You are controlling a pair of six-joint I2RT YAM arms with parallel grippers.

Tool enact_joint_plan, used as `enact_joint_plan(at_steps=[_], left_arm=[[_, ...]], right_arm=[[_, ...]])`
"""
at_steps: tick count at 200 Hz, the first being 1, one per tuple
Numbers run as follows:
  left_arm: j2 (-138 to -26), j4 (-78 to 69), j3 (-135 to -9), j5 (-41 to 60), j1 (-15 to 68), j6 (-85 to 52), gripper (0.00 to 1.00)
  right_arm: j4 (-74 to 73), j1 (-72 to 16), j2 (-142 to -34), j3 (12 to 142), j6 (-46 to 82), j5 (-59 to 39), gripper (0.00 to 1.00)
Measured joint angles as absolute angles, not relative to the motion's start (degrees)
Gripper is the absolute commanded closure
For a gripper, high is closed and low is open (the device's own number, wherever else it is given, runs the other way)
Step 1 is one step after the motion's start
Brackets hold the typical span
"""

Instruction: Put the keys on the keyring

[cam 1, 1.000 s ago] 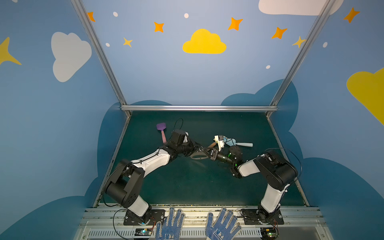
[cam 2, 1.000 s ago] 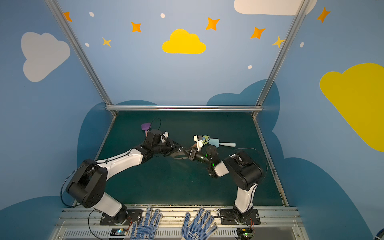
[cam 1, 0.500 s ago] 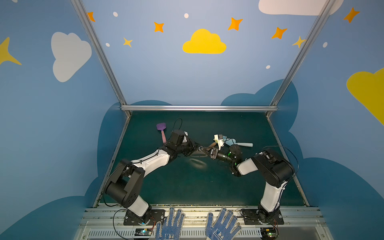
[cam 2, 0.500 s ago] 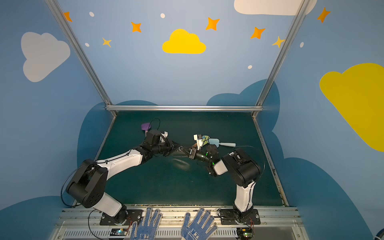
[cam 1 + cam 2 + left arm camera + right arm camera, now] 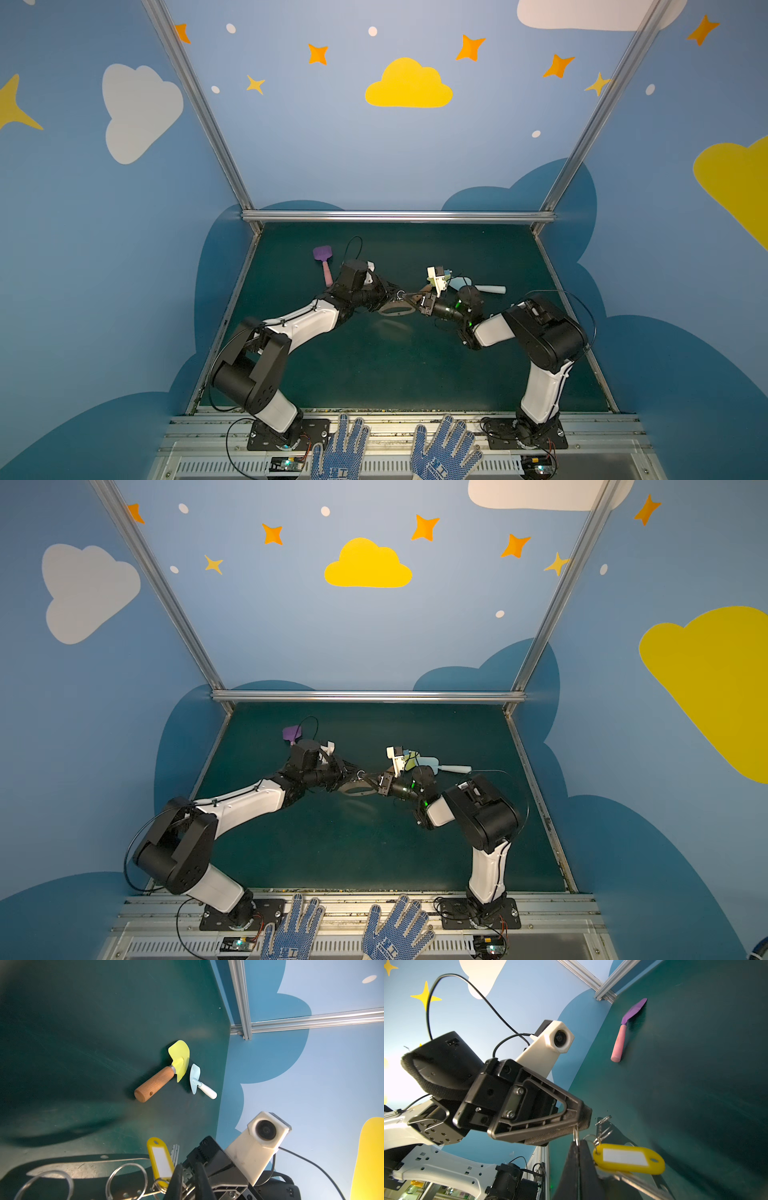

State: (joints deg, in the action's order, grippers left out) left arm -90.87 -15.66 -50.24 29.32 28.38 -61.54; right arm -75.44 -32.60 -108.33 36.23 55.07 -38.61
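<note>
Nearest, two blue dotted work gloves (image 5: pixel 340 451) lie on the front rail (image 5: pixel 395 428), well short of the keyring (image 5: pixel 89 1188), a flat grey oval plate. It hangs above the dark green mat (image 5: pixel 374 374), between the two grippers. Just beside it, the right gripper is pinched shut on the small ring of the keys (image 5: pixel 161 1160): yellow plastic tag (image 5: pixel 629 1159), silver key (image 5: pixel 175 1153). Beyond the keyring lie a wooden-handled yellow-green shovel (image 5: pixel 158 1082) and pale blue scoop (image 5: pixel 196 1080), rightward; a pink-handled purple spatula (image 5: pixel 324 259), leftward.
</note>
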Motion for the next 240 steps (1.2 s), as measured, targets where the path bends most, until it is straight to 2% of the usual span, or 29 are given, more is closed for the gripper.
enact_joint_plan(at_steps=[46, 120, 139, 149, 163, 183, 198, 220, 240], left_arm=[[-90.9, -17.1, -49.8, 30.2, 28.4, -61.5, 0.79], [-90.9, -21.0, -48.9, 30.2, 28.1, -61.2, 0.86], [-90.8, -21.6, -48.8, 30.1, 28.1, -61.2, 0.9], [-90.8, -22.2, -48.8, 30.2, 28.0, -61.0, 0.96], [-90.7, -23.1, -48.8, 30.1, 28.0, -61.1, 0.96], [-90.6, -24.8, -48.8, 35.0, 30.0, -61.3, 0.96], [-90.2, -25.5, -48.8, 37.6, 31.6, -61.3, 0.92], [-90.1, -25.7, -48.8, 38.9, 31.9, -60.9, 0.79], [-89.8, -25.0, -48.8, 39.4, 31.7, -60.8, 0.76]], right_arm=[[-74.9, -32.3, -108.4, 36.4, 55.7, -39.2, 1.0], [-72.3, -31.3, -108.4, 39.5, 59.2, -41.8, 1.0], [-71.4, -31.0, -108.4, 40.2, 60.4, -42.6, 1.0], [-70.7, -30.8, -108.4, 40.6, 60.9, -42.8, 1.0], [-69.7, -30.8, -108.4, 41.0, 61.1, -44.1, 1.0], [-67.7, -32.1, -108.4, 42.8, 61.3, -44.2, 1.0], [-67.2, -32.4, -108.4, 43.6, 61.7, -44.3, 1.0], [-67.2, -32.5, -108.4, 43.7, 62.4, -44.9, 1.0], [-67.2, -32.4, -108.4, 43.7, 62.6, -44.9, 1.0]])
